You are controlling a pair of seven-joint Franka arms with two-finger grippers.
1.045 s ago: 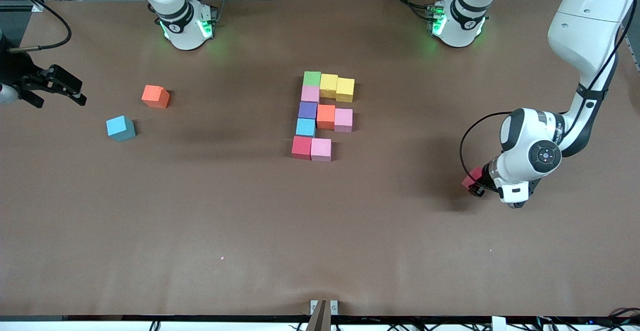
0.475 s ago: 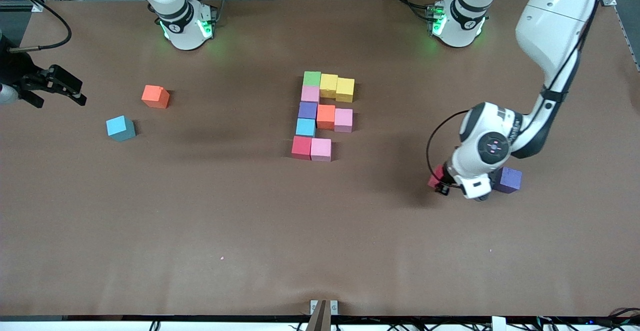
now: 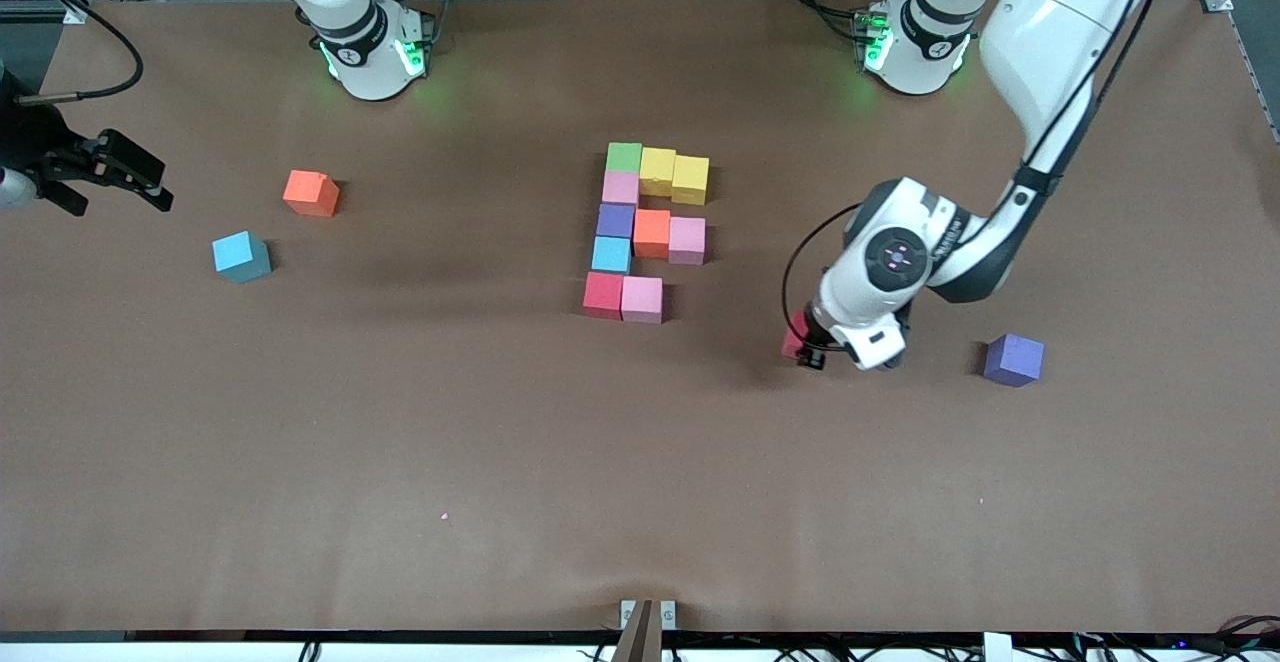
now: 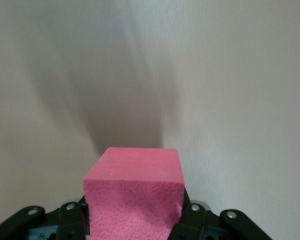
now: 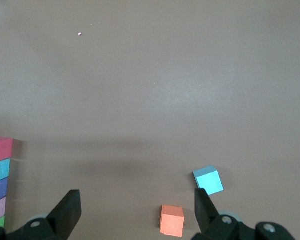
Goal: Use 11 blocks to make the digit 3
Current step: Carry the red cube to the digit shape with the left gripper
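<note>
Front view: my left jaws point(image 3: 806, 347), right of frame centre over bare tabletop point(image 3: 640, 462), clamp a red block point(image 3: 795, 341). The unfinished digit 3 point(image 3: 645, 232) sits mid-frame. My right jaws point(image 3: 120, 177) wait agape at the left edge.

Left wrist view: the red block point(image 4: 135, 197) fills my grip.

Right wrist view: jaws wide, empty.

red block point(image 3: 795, 341) mostly hidden (under left arm)

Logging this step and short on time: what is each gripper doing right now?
Left gripper: shut on a red block, in the air over bare table between the digit 3 and a loose purple block.
Right gripper: open, empty, waiting.
</note>
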